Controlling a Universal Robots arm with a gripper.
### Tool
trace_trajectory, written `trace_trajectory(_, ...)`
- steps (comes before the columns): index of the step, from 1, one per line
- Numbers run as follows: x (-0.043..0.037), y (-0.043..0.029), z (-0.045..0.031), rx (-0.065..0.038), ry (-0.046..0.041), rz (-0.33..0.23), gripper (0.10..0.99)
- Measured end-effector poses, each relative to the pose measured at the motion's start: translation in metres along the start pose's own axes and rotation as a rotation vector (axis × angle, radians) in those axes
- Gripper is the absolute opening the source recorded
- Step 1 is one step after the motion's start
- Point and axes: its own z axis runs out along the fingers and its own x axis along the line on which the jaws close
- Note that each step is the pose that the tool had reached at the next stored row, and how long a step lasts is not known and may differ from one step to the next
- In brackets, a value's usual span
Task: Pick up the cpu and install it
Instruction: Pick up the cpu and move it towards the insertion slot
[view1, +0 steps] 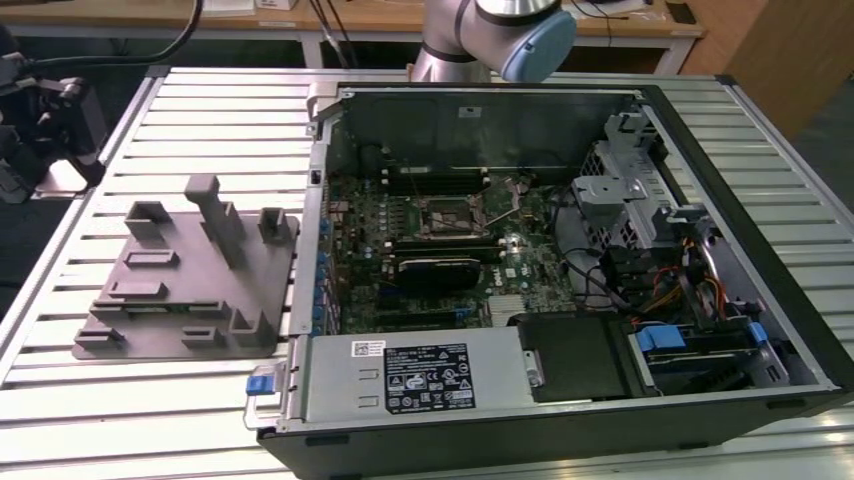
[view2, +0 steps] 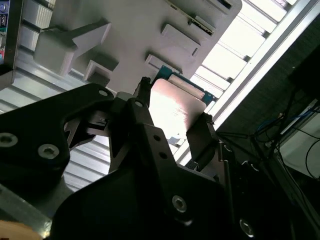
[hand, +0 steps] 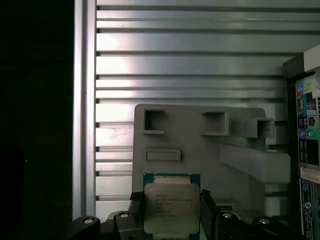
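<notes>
The cpu (hand: 168, 204), a flat square chip with a silvery top and a teal edge, sits between the two black fingers (hand: 208, 210) of my gripper (hand: 170, 212), which is shut on it. It hangs beside the grey fixture (hand: 210, 150), near the table's left edge in the exterior view. In the second wrist view the cpu (view2: 175, 107) shows as a shiny plate clamped in the gripper (view2: 172, 114), with the fixture (view2: 130, 30) beyond it. The black-framed motherboard socket (view1: 447, 215) lies inside the open computer case (view1: 534, 260), with its lever raised.
The grey fixture (view1: 187, 280) with its upright blocks lies on the slatted metal table (view1: 200, 110), on the exterior view's left of the case. The arm (view1: 494, 30) rises behind the case. Drive cages and cables (view1: 667, 270) crowd the case's right side; the power supply (view1: 427, 375) sits at the front.
</notes>
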Motion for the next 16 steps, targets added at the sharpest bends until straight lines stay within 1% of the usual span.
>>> trace_trajectory(6,-0.0006,0.0013,-0.019,0.0,-0.0013,0.0,0.541)
trace_trajectory(16,-0.0017,0.0045,-0.0561,0.0,-0.0037,0.0,0.541)
